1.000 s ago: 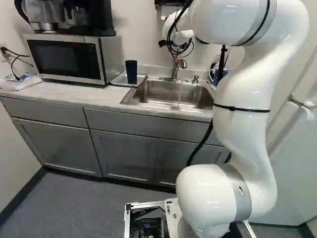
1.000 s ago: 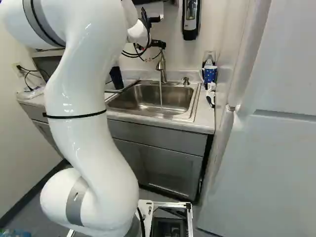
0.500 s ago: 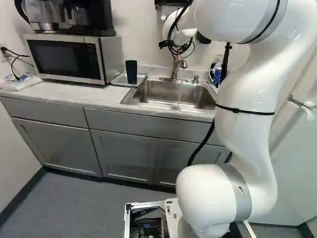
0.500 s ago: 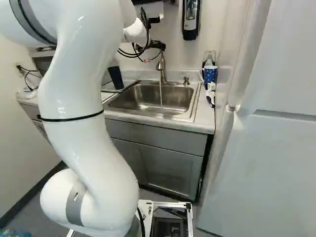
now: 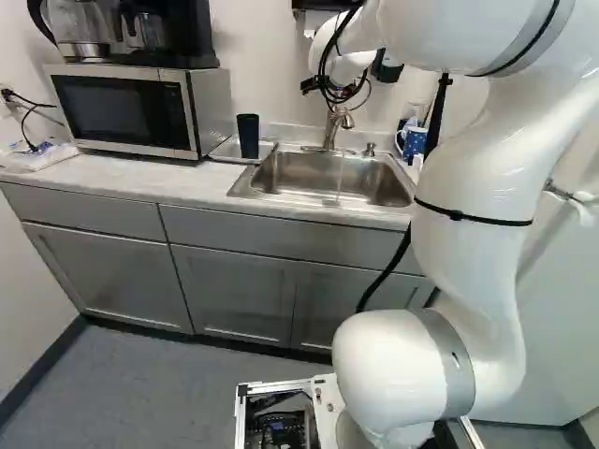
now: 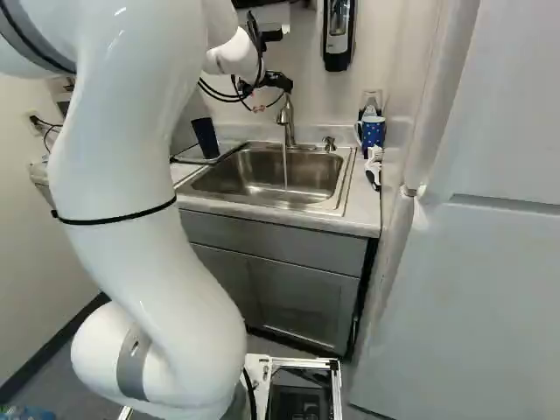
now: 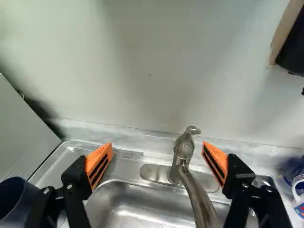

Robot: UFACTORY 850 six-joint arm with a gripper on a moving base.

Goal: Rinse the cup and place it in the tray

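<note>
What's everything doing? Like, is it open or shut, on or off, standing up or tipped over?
Faucet: on, water running
Dark cup: standing upright on the tray
Gripper: open, holding nothing
Microwave: door shut
Cabinet doors: shut
Polka-dot mug: standing upright
Coffee maker: can't tell if on

Item, left base view: I look from behind and left of my smooth white arm (image 5: 473,215), ahead and slightly down, reaching left to the boxy silver-and-black microwave (image 5: 122,110). Item, right base view: from behind and right, likewise ahead and down, reaching right to the tall flat white panel (image 6: 481,297). Shared by both: arm, rectangular steel sink (image 5: 318,178), curved metal faucet (image 5: 333,129). Item, wrist view: my closest, facing the pale far wall (image 7: 152,61), faucet and sink's far edge near.
</note>
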